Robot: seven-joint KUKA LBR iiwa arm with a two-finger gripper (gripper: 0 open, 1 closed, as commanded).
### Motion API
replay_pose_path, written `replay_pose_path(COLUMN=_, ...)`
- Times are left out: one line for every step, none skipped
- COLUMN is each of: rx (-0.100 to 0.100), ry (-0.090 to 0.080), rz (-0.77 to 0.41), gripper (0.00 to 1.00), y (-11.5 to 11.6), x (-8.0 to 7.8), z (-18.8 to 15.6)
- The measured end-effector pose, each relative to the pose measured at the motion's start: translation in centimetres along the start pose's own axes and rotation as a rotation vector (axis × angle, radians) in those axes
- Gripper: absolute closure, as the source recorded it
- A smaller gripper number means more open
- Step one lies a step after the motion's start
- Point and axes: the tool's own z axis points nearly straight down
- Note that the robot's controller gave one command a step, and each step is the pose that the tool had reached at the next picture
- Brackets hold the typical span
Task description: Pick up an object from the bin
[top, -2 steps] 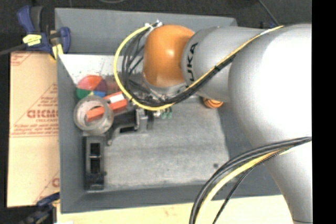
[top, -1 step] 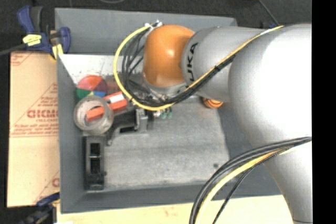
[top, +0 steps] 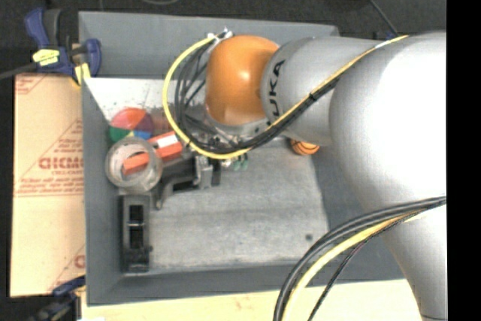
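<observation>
My gripper [top: 179, 177] is low in the left half of the bin, its black body sticking out from under the orange wrist cover. Just left of it, touching or nearly so, lies a clear tape roll [top: 113, 168] with an orange-red piece [top: 137, 160] showing through its hole. A red-orange block [top: 167, 146] lies right above the gripper, against the roll. Below the gripper, along the bin's left wall, rests a black rectangular holder [top: 134, 234]. Whether anything is held is hidden by the gripper body.
A round toy in red, green and blue [top: 126, 123] sits in the bin's upper left corner. A small orange thing [top: 304, 148] peeks out under the arm at the right. The arm covers the bin's upper and right parts; grey floor shows at the lower middle.
</observation>
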Motion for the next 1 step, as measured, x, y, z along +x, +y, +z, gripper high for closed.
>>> replay_pose_path(rx=-0.004, ry=0.015, rz=-0.031, gripper=1.00, y=-2.65, x=0.78, z=-15.98)
